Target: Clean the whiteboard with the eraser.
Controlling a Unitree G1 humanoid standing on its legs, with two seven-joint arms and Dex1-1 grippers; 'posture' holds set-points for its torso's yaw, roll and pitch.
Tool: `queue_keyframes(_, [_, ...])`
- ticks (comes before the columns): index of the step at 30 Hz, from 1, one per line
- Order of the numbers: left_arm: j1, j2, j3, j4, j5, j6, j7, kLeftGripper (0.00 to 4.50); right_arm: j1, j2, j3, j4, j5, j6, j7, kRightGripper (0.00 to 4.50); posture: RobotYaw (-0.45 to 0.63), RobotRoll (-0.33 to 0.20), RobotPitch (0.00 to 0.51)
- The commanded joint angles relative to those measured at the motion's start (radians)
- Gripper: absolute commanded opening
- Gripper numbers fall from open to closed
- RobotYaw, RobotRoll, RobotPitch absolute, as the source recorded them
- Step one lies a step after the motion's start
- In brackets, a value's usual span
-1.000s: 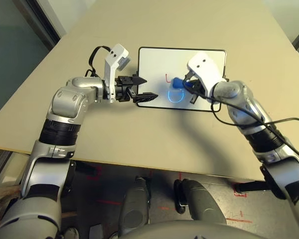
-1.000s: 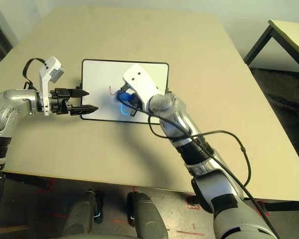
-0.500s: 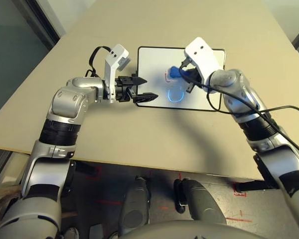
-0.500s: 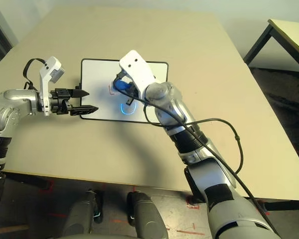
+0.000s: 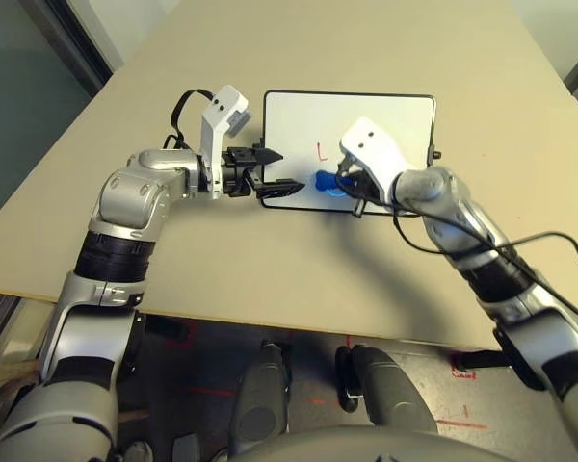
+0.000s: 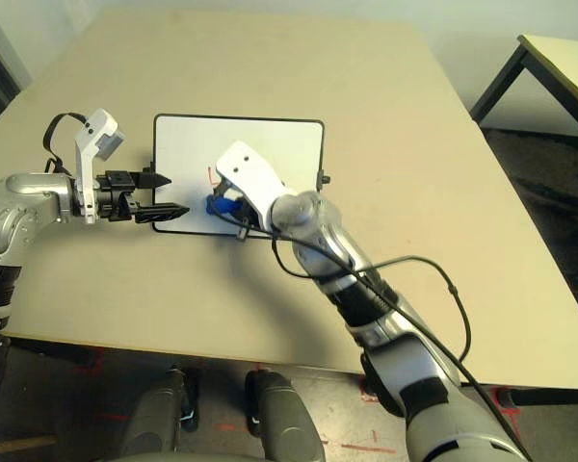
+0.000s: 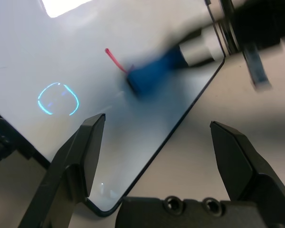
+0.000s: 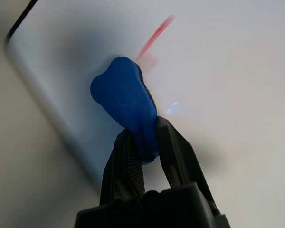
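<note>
The eraser [image 8: 126,107] sits pinched between the right gripper [image 8: 147,142]'s two black fingers, which clamp its lower end while the rounded blue body pokes out beyond the tips. Its far end presses down on the whiteboard [image 5: 385,120], close to the board's near edge and towards its left side. A thin red stroke [image 8: 154,33] starts right at the eraser's tip and runs away across the white surface; from the head camera it reads as a small red mark [image 5: 321,150] just beyond the blue block.

The eraser looks soft and matte, a lumpy, rounded chunk with a darker strip along one side. The board is glossy and smooth, catching a pale blue ring of reflected light [image 7: 58,99], with a thin black frame, rounded corners and a small black knob [image 5: 435,152] on its right edge. It lies flat on the plain beige table [image 5: 414,279].

Over at the board's near left corner hovers the left gripper [image 5: 281,173], its black fingers spread wide apart and holding nothing, one to each side of the corner [image 7: 104,209]. Whether a fingertip touches the frame, I cannot tell. The fingers are angular, hard, wedge-shaped plastic, with screws showing at their base.
</note>
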Motion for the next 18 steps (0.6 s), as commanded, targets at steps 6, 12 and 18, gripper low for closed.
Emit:
queue_keyframes(6, [0.010,-0.001,-0.004,-0.013,-0.004,0.008,0.002,4.50,0.080,-0.001,0.016,-0.040,-0.012,0.014,0.006,0.57,0.00,0.000,0.149])
queue_keyframes(12, [0.009,0.001,-0.004,-0.011,-0.004,0.010,0.002,4.50,0.191,-0.039,0.077,-0.189,-0.025,0.079,0.064,0.57,0.00,0.000,0.154])
queue_keyframes(18, [0.007,0.002,-0.005,-0.010,-0.004,0.010,-0.001,4.50,0.033,-0.011,-0.006,-0.022,-0.019,0.040,0.006,0.57,0.00,0.000,0.154])
